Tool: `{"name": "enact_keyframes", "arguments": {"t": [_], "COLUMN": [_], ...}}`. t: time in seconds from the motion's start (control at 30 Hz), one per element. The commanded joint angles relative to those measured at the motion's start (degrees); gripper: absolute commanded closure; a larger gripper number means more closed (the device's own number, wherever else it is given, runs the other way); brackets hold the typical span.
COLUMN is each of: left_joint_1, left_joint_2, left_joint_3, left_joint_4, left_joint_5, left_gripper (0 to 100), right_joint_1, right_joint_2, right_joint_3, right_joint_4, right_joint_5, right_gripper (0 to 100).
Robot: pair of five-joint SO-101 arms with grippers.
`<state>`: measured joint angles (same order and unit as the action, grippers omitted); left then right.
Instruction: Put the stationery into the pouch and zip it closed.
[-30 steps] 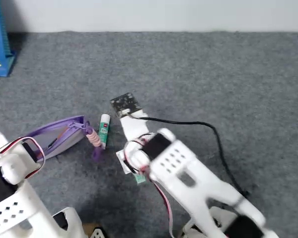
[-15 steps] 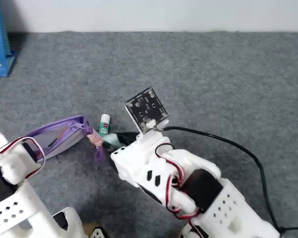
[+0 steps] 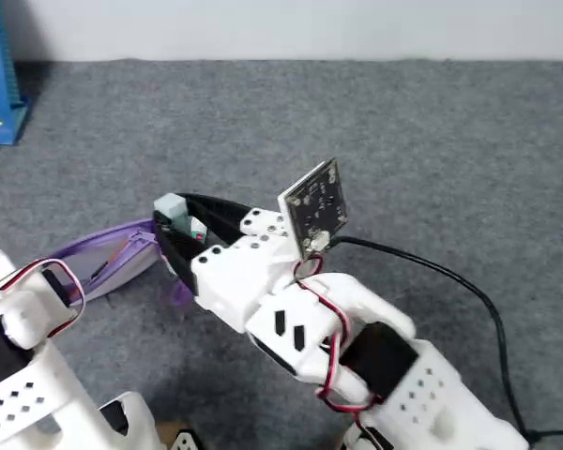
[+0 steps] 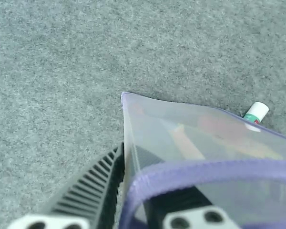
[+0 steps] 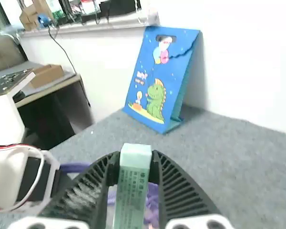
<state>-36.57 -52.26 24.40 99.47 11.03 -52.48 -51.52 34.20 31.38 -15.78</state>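
Purple-trimmed pouch (image 4: 190, 143): clear-sided, held up off the grey tabletop (image 3: 432, 141) by the left arm, with its mouth turned toward the right arm; an orange, pencil-like item is made out through the wall.
Left gripper (image 4: 131, 160): clamped on the pouch's near edge, one jaw on each side of the film.
Right gripper (image 5: 133, 156): closed on the eraser, raised off the tabletop and held at the pouch's mouth end.
Eraser (image 5: 130, 191): mint-green block, pinched upright between the jaws, its top standing proud of the fingertips; seen in the high view (image 3: 171, 204) above the pouch's open end.
Glue stick (image 4: 254, 113): lying on the tabletop just beyond the pouch's mouth, not yet packed.
Gift bag (image 5: 164, 81): blue, propped against the far wall.
Step in hand: the eraser is judged to be in carriage to the pouch.
Next move: the eraser's end would need to be tipped into the mouth and released inside, while the pouch is kept pinned; the glue stick and the zip are left to be done.
Change: a second ago the right gripper was down on the tabletop beside the glue stick; it has since been raised and swung toward the pouch. The pouch and glue stick have not been shifted.
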Motion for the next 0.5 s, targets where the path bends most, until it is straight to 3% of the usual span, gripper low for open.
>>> {"name": "enact_keyframes", "arguments": {"t": [0.0,0.17,0.47], "left_joint_1": [-0.1,-0.1,-0.1], "left_joint_2": [-0.1,-0.1,-0.1], "left_joint_3": [-0.1,2.4,2.7], "left_joint_4": [1.0,0.8,0.3], "left_joint_5": [-0.6,-0.6,-0.6], "left_gripper": [99,99,99], "right_joint_1": [-0.3,-2.3,-9.8], "right_joint_2": [-1.3,-1.3,5.8], "right_joint_3": [3.0,8.0,14.0], "right_joint_4": [-11.4,-24.4,-46.0], "right_joint_5": [0.7,1.0,14.3], "right_gripper": [99.1,99.1,99.1]}}
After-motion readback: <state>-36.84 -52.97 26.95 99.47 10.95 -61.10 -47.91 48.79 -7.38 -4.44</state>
